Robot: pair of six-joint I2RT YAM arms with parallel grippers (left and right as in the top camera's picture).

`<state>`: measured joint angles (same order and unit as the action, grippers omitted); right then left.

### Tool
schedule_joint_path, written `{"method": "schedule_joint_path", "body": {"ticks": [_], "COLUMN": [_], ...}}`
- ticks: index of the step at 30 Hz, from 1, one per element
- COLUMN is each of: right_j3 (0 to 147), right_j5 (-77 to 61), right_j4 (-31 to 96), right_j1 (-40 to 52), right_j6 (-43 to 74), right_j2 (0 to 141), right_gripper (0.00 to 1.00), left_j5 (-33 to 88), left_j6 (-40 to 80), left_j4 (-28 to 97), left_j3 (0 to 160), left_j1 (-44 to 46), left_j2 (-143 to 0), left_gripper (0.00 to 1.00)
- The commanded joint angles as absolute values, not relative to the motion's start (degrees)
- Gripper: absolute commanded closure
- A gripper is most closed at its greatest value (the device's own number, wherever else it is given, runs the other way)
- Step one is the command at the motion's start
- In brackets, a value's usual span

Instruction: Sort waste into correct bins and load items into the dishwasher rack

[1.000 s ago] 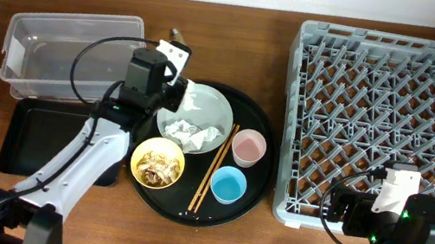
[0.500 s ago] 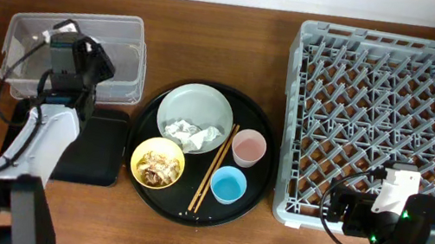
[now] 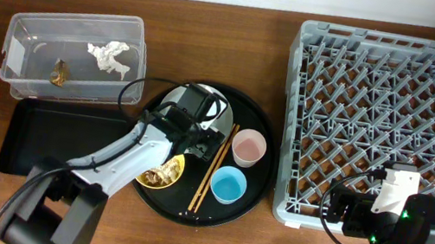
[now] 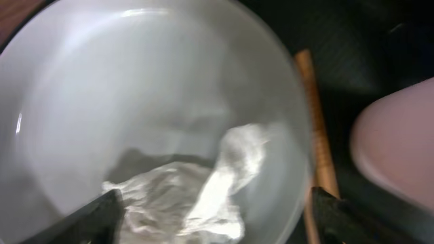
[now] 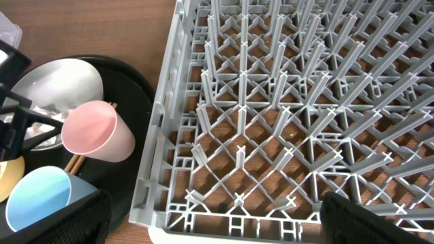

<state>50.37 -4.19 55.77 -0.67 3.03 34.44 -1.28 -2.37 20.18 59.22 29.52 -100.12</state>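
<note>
The left gripper (image 4: 215, 203), fingers spread wide, straddles the crumpled white tissue paper (image 4: 169, 203) lying in the pale grey-green round plate (image 4: 102, 88).

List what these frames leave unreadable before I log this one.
- Overhead: the left arm covers most of the plate and much of the yellow bowl; its contents still show.
- Left wrist: the tissue is blurred and cut by the bottom edge.
- Overhead: the brown scrap in the clear tub is too small to identify.
</note>
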Motion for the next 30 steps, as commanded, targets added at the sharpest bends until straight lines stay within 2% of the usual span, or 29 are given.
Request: {"method": "schedule_joint_path", "body": {"ticks": [1, 2, 3, 6, 10, 13, 15, 17, 20, 21, 22, 24, 25, 27, 29, 30], "right_j3": [51.3, 51.3, 51.3, 51.3, 51.3, 51.3, 51.3, 51.3, 51.3, 51.3, 51.3, 51.3, 51.3, 51.3, 51.3, 51.3], "right_j5": [-4.3, -4.3, -4.3, -4.3, -4.3, -4.3, -4.3, -4.3, -4.3, -4.3, -4.3, -4.3, -4.3, -4.3, -4.3, -4.3], "right_j4": [55.7, 55.7, 55.8, 55.8, 55.7, 55.7, 55.7, 55.7, 55.7, 55.7, 55.7, 55.7, 55.7, 55.8, 55.8, 55.8], "right_j1": [-0.4, -0.4, -0.4, -0.4, -0.4, -0.4, -0.4, -0.4, -0.4, -0.4, -0.4, -0.4, -0.4, -0.4, -0.4, -0.4], "right_j6": [3.5, 3.5, 3.5, 3.5, 3.5, 3.5, 3.5, 3.5, 3.5, 3.5, 3.5, 3.5, 3.5, 3.5, 3.5, 3.5], "right_j2": [34.3, 34.3, 34.3, 34.3, 34.3, 34.3, 34.3, 34.3, 34.3, 34.3, 34.3, 34.3, 34.3, 34.3, 34.3, 34.3], "right_gripper": [0.01, 0.02, 0.01, 0.01, 0.01, 0.01, 0.01, 0.01, 0.02, 0.01, 0.01, 0.01, 0.01, 0.01, 0.01, 0.01], "left_j5": [-4.2, -4.2, -4.2, -4.4, -8.0, -8.1, -8.9, -8.9, -9.3, -9.3, -9.3, -9.3, -9.3, -9.7, -15.4, -19.3], "left_j6": [-3.1, -3.1, -3.1, -3.1, 1.0, 8.2, 15.2, 20.6, 21.4, 21.4, 21.4, 19.4, 19.3, 18.7, 18.8, 18.8], "left_j4": [22.2, 23.3, 23.6, 22.6, 24.4, 23.0, 20.8, 18.2, 14.9, 14.5, 14.3, 14.1, 14.2, 20.3, 30.2, 33.8], "left_j3": [59.1, 59.1, 59.1, 60.4, 66.8, 67.0, 67.0, 67.0, 67.0, 67.0, 67.0, 67.2, 67.2, 67.2, 67.2, 67.2], "left_j1": [29.6, 29.6, 29.6, 29.6, 26.5, 15.2, 5.3, -0.4, -3.8, -3.8, -3.8, -3.8, -3.8, -3.8, -3.8, -3.8], "left_j2": [-102.5, -104.0, -104.7, -104.4, -98.7, -89.7, -89.6, -90.6, -95.4, -96.0, -96.1, -92.6, -91.1, -86.9, -84.9, -85.1], "left_gripper": [0.24, 0.31, 0.72, 1.00, 1.00, 1.00, 1.00, 1.00, 1.00, 0.98, 0.77, 0.58, 0.53, 0.52, 0.65, 0.65]}}
